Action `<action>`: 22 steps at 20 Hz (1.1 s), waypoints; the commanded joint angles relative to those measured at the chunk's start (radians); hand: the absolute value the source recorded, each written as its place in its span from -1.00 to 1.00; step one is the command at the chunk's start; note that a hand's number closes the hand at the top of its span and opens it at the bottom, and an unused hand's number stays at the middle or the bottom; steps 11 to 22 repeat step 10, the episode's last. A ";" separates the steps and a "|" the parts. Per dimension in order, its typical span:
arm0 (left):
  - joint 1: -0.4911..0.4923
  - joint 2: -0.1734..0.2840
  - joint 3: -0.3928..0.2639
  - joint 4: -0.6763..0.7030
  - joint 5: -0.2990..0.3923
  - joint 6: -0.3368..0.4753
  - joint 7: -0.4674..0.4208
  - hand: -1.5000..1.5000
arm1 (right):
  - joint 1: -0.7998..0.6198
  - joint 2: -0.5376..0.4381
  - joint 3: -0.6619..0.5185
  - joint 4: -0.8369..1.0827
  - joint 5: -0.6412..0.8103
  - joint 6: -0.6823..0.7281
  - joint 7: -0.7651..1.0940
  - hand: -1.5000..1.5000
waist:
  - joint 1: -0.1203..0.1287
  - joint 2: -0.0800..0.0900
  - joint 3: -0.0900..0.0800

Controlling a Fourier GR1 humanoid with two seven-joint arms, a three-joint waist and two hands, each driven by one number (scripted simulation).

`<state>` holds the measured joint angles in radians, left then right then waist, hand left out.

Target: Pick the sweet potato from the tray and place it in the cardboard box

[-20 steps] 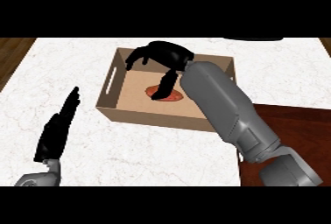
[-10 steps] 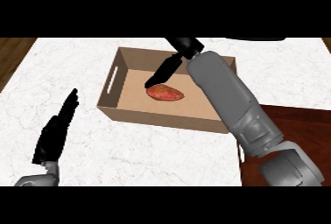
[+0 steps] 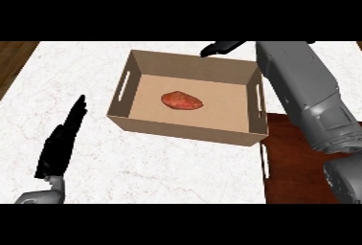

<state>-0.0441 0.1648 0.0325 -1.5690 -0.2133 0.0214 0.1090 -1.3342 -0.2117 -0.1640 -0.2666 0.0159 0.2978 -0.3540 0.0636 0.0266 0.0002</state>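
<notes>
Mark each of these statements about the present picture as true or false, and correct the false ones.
1. The sweet potato lies on the floor of the cardboard box. True.
2. The right hand is curled round the sweet potato. False: it is beyond the box's far wall, holding nothing.
3. The left hand rests open on the counter's left side. True.
4. The box lies tipped on its side. False: it stands upright, open at the top.
</notes>
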 commanded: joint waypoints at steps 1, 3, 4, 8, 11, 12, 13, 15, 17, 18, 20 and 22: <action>-0.017 0.007 0.011 -0.001 0.010 -0.006 -0.012 0.00 | -0.011 -0.126 -0.053 0.058 -0.025 0.027 0.001 -1.00 | 0.018 0.013 0.000; -0.021 0.015 0.005 0.012 0.006 -0.018 -0.013 0.00 | -0.009 -0.172 -0.082 0.076 -0.050 0.063 -0.001 -1.00 | 0.020 0.016 0.001; -0.014 -0.001 -0.009 0.015 0.004 -0.016 -0.027 0.00 | -0.002 -0.203 -0.080 0.083 -0.047 0.110 -0.005 -1.00 | 0.020 0.016 0.001; -0.006 -0.002 -0.014 0.001 0.003 -0.018 -0.038 0.00 | 0.009 -0.296 -0.087 0.092 -0.044 0.188 -0.039 -1.00 | 0.040 0.024 0.002; -0.041 -0.001 -0.015 0.009 -0.002 -0.017 -0.011 0.00 | 0.014 -0.329 -0.077 0.095 -0.032 0.233 -0.050 -1.00 | 0.051 0.037 0.004; -0.041 -0.001 -0.015 0.009 -0.002 -0.017 -0.011 0.00 | 0.014 -0.329 -0.077 0.095 -0.032 0.233 -0.050 -1.00 | 0.051 0.037 0.004; -0.041 -0.001 -0.015 0.009 -0.002 -0.017 -0.011 0.00 | 0.014 -0.329 -0.077 0.095 -0.032 0.233 -0.050 -1.00 | 0.051 0.037 0.004; -0.041 -0.001 -0.015 0.009 -0.002 -0.017 -0.011 0.00 | 0.014 -0.329 -0.077 0.095 -0.032 0.233 -0.050 -1.00 | 0.051 0.037 0.004; -0.041 -0.001 -0.015 0.009 -0.002 -0.017 -0.011 0.00 | 0.014 -0.329 -0.077 0.095 -0.032 0.233 -0.050 -1.00 | 0.051 0.037 0.004; -0.041 -0.001 -0.015 0.009 -0.002 -0.017 -0.011 0.00 | 0.014 -0.329 -0.077 0.095 -0.032 0.233 -0.050 -1.00 | 0.051 0.037 0.004; -0.041 -0.001 -0.015 0.009 -0.002 -0.017 -0.011 0.00 | 0.014 -0.329 -0.077 0.095 -0.032 0.233 -0.050 -1.00 | 0.051 0.037 0.004; -0.041 -0.001 -0.015 0.009 -0.002 -0.017 -0.011 0.00 | 0.014 -0.329 -0.077 0.095 -0.032 0.233 -0.050 -1.00 | 0.051 0.037 0.004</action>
